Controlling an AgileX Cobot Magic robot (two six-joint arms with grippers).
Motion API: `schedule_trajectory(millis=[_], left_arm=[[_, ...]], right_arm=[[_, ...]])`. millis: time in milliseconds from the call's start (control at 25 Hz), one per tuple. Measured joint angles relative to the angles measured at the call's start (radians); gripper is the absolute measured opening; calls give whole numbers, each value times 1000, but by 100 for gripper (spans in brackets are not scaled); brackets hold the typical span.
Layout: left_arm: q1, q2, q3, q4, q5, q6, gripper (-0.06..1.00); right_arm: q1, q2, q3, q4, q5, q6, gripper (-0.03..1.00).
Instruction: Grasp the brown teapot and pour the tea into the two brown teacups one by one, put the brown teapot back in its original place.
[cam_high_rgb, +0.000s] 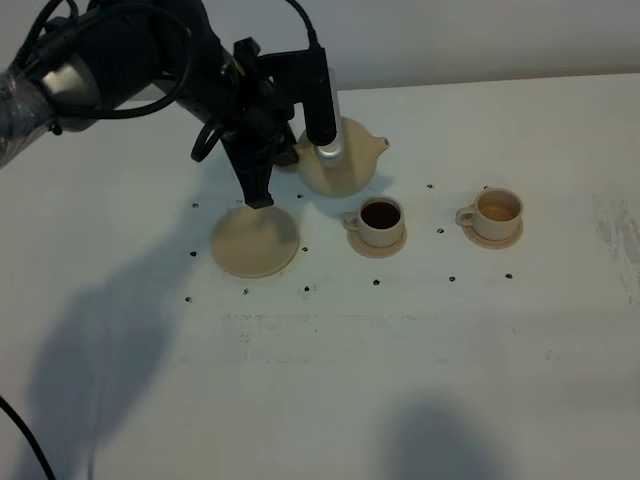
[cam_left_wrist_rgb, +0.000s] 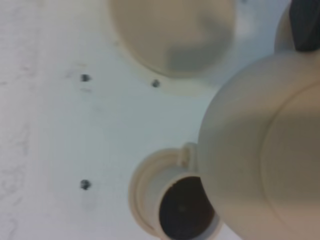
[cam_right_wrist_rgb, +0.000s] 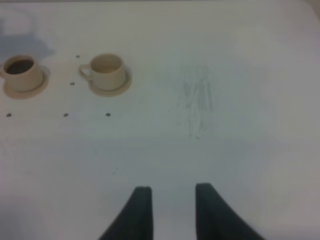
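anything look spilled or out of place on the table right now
No spill shows. The brown teapot is off its wide saucer, which lies bare, and hangs close to the filled teacup. The other teacup holds no dark tea. Faint grey scuffs mark the table on the right side.

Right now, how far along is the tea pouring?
Done: the left teacup holds dark tea. In hand: the brown teapot is lifted off its saucer, by that cup. Left: fill the empty-looking right teacup, then set the teapot back.
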Motion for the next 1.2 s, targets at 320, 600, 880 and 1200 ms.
schedule_trajectory(millis=[320, 600, 880, 1200], left_arm=[[-20, -85, 128, -106, 19, -260, 12], [-68, -97, 140, -112, 83, -507, 12], [-96, -92, 146, 32, 114, -715, 12], [-122, -85, 293, 35, 66, -732, 12]], right_arm=[[0, 0, 0, 0, 0, 0, 23], [0, 0, 1, 0, 0, 0, 23], [0, 0, 1, -1, 0, 0, 23], [0, 0, 1, 0, 0, 0, 23]])
